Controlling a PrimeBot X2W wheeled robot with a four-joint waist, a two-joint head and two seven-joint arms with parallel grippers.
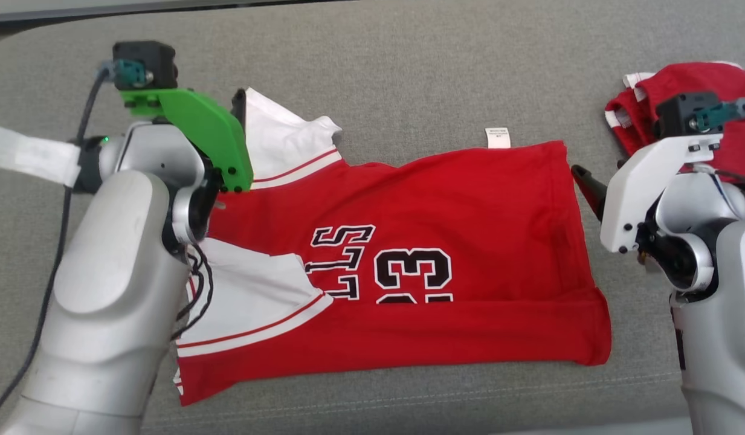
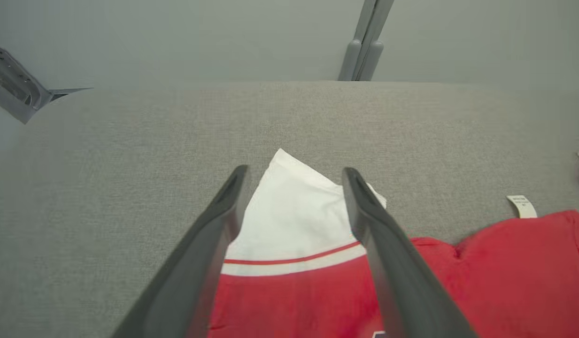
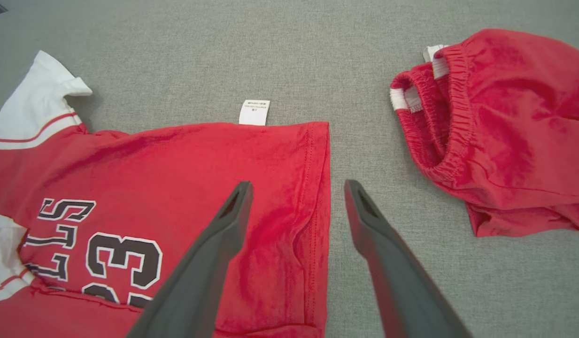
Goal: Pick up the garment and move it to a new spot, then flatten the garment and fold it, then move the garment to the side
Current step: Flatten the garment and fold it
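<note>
Garment [image 1: 408,241]: red jersey w/ white sleeves, black‑and‑white print "LLS" + "23". Lies spread on the grey padded surface [image 1: 408,66], roughly centre, long axis running L–R. Sleeve end toward robot's left, hem [image 3: 317,188] toward its right. A band of red fabric along the near edge lies over the lower part of the print and cuts the digits off. Some wrinkles near the hem; not fully flat.

Far sleeve [image 2: 294,211]: white w/ thin red stripe, pointing away from robot, flat on the surface. Near sleeve [image 1: 251,290]: lies partly on the jersey body, partly hidden by L forearm.

White label [image 3: 254,112] sticks out from the far edge of the garment onto the grey fabric.

Left gripper [image 2: 295,176]: jaws spread wide, nothing between them held. In L wrist view the fingers straddle the far sleeve, one each side. Contact w/ cloth: cannot tell.

Right gripper [image 3: 298,185]: jaws spread wide, nothing held. In R wrist view one finger is over the red fabric just inside the hem, the other over bare grey surface; hem edge runs between them. Contact: cannot tell.

Second red item [image 3: 496,131]: elastic waistband, white trim, crumpled. Sits at far right, apart from the garment; in head view partly behind R wrist.
</note>
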